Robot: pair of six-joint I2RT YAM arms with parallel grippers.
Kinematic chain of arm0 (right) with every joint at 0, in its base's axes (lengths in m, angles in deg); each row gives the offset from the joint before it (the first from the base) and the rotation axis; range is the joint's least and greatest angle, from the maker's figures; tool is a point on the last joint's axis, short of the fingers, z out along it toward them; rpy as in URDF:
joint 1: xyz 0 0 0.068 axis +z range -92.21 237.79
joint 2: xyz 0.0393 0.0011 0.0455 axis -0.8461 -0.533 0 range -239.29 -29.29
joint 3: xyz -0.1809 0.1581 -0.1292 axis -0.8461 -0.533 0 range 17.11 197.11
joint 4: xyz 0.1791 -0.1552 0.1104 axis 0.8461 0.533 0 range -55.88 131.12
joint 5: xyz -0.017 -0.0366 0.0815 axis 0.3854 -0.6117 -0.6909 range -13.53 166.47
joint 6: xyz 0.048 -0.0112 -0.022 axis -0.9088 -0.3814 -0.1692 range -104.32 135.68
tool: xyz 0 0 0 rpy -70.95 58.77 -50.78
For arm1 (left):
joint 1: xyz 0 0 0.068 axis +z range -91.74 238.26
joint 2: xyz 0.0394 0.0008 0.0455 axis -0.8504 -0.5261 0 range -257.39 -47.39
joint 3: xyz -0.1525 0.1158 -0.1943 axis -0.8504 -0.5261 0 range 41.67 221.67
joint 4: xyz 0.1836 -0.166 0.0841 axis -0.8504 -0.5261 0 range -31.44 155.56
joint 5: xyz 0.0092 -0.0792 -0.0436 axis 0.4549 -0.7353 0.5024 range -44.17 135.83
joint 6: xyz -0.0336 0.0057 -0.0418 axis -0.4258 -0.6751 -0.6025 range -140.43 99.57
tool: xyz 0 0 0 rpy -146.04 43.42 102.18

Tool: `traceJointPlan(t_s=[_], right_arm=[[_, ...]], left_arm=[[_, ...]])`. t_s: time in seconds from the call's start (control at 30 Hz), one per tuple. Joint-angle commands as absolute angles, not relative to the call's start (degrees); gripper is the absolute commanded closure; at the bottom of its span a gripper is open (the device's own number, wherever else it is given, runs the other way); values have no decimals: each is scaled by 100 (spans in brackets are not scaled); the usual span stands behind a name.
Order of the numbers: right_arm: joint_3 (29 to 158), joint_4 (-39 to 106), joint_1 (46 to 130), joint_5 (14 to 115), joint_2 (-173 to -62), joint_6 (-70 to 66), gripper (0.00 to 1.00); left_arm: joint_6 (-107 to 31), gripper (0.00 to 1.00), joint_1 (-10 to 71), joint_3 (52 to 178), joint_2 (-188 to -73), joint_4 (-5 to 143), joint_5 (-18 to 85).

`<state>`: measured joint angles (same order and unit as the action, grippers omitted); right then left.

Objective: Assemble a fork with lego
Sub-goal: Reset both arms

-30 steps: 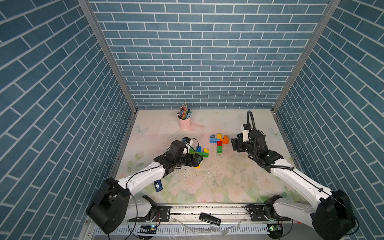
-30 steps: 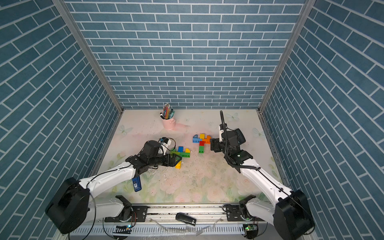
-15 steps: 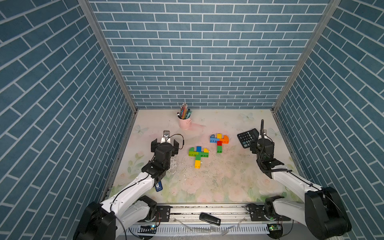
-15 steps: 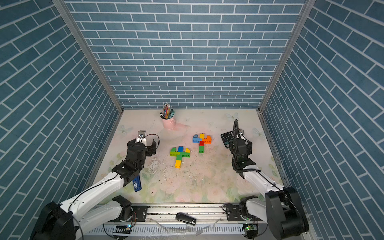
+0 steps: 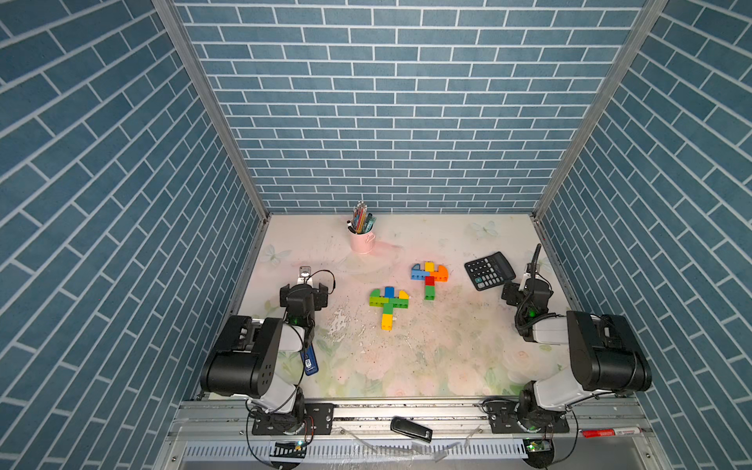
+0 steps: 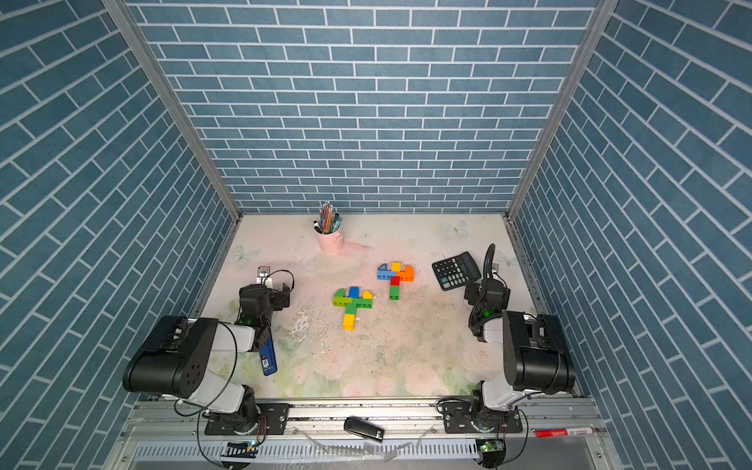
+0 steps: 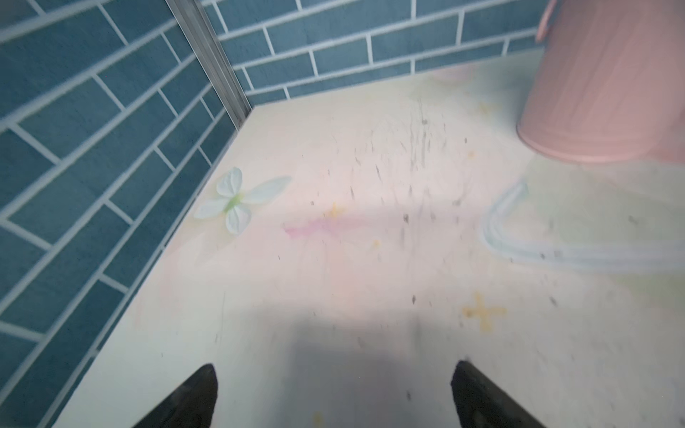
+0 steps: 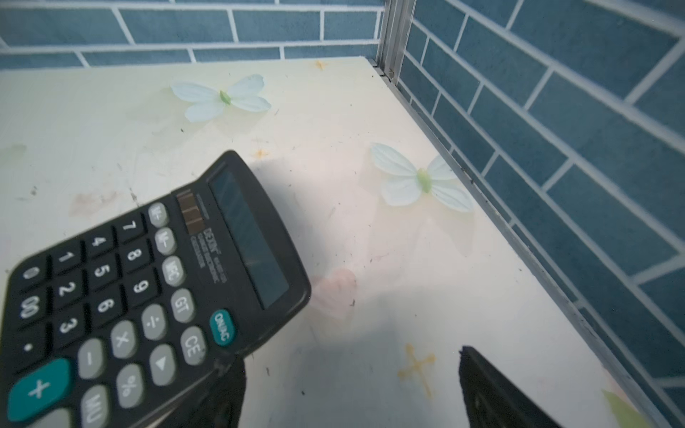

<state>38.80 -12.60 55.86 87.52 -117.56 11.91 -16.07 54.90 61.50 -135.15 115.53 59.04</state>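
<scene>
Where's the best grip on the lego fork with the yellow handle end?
Grip the lego fork by its stem, from straight above, closing across the stem's width. It lies flat on the table; the stem is one brick wide with bare surface both sides, while the head looks too broad.

Yellow-handled lego fork (image 5: 388,303) – green-handled lego fork (image 5: 429,280) nearby, flat

lab test cell: brick-print walls (image 5: 386,101)

Glossy plastic lego (image 5: 390,303), matt black plastic calculator (image 5: 489,269), smooth scuffed tabletop (image 5: 447,346).
</scene>
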Motion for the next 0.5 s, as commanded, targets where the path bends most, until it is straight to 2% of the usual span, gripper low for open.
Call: traceJointPlan(t_s=[0.0,0.47], right_arm=[[3912,-1624,5605,8503,-11752,1138,1],[3905,-1628,5621,8491,-11748,1164,1]], left_arm=[[-1860,1,5633,6312,-13459,11591,5482],[-1832,1,5597,6290,-13462,11637,5545]])
